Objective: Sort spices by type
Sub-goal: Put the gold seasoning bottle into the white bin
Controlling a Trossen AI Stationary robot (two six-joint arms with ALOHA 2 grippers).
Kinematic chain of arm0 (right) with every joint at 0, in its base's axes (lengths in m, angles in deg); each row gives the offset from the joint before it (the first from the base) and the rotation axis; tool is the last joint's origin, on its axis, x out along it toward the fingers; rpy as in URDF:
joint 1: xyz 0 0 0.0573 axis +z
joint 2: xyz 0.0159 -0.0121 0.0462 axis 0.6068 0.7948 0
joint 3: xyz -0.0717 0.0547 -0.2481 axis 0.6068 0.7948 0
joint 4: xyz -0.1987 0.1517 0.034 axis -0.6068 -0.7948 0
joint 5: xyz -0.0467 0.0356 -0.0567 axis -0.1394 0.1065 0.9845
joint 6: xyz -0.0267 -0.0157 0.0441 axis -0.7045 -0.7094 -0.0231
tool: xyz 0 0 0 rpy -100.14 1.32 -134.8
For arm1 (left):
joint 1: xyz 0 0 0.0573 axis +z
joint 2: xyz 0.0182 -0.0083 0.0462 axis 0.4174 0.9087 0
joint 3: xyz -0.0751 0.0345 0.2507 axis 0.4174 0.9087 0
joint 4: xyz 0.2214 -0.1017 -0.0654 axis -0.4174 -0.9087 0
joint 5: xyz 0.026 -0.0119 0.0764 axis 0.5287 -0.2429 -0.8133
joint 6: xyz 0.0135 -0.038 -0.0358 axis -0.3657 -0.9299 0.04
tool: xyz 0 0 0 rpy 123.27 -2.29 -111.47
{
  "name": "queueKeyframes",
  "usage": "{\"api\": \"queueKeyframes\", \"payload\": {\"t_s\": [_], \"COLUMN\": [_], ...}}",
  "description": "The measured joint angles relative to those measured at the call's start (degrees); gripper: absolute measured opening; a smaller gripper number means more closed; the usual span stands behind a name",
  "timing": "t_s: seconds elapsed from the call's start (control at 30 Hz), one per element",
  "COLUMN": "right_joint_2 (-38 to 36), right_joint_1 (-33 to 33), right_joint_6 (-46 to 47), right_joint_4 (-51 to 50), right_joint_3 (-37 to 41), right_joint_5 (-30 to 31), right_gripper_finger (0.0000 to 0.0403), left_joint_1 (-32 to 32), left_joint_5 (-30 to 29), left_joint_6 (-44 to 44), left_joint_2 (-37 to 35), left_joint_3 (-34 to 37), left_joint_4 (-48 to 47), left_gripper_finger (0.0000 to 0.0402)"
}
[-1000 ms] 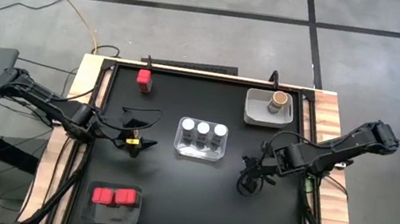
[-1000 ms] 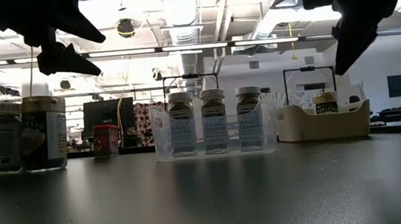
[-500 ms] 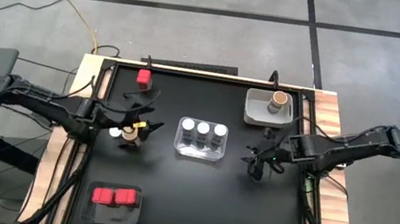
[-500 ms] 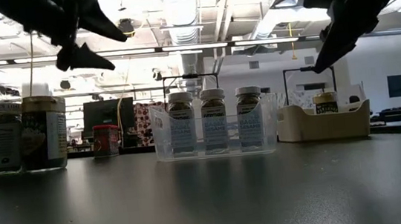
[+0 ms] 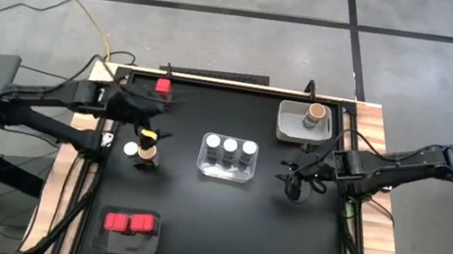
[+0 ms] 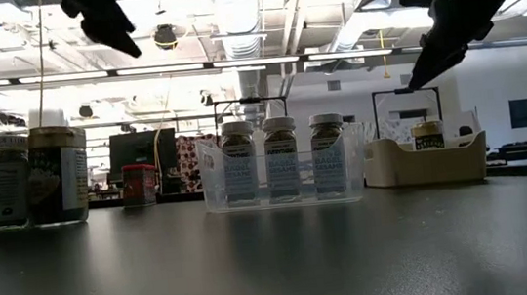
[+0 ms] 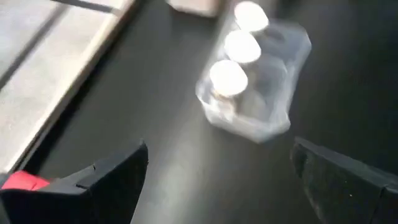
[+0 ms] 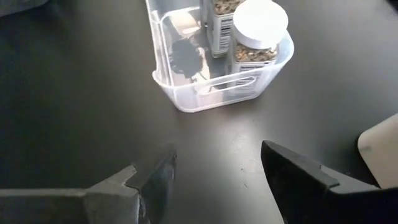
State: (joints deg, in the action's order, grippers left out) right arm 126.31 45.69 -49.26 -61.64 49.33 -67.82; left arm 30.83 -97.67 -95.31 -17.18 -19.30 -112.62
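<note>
While the right gripper (image 5: 293,189) waits half-open and empty, the left gripper (image 5: 152,111), fingers wide and empty, seems bound for the tan-lidded jar on the left, needing descent.

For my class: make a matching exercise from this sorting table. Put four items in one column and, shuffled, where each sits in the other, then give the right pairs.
Items
1. Three white-lidded jars
2. Tan-brown jar
3. Two red boxes
4. Single red box

Places
A. In the grey tray at the far right
B. Alone on the mat at the far left, in no tray
C. In the clear tray at the table's middle
D. In the clear tray at the near left

Pairs: 1-C, 2-A, 3-D, 4-B
</note>
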Motion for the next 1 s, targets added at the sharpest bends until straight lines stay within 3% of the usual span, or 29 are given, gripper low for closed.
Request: {"api": "queueKeyframes", "payload": {"t_s": [0.1, 0.23, 0.43, 1.0], "right_joint_2": [0.05, 0.05, 0.05, 0.05], "right_joint_1": [-0.91, -1.41, -1.25, -1.30], "right_joint_6": [0.36, 1.28, 2.54, 3.10], "right_joint_4": [0.53, 0.81, 0.75, 0.74], "right_joint_3": [-0.02, -0.02, -0.02, -0.07], "right_joint_5": [-0.15, -0.15, -0.15, -0.12], "right_gripper_finger": [0.0262, 0.0262, 0.0262, 0.0262], "left_joint_1": [-0.81, -1.88, -2.99, -3.05], "left_joint_5": [4.72, 10.02, 10.42, 12.57], "left_joint_6": [6.34, 8.38, 10.32, 17.43], "left_joint_2": [4.18, 9.80, 16.11, 24.78], "left_joint_3": [-1.00, -1.00, -1.00, -0.45], "left_joint_4": [-2.87, -7.08, -17.20, -25.12], "left_gripper_finger": [0.0377, 0.0377, 0.0377, 0.0377]}}
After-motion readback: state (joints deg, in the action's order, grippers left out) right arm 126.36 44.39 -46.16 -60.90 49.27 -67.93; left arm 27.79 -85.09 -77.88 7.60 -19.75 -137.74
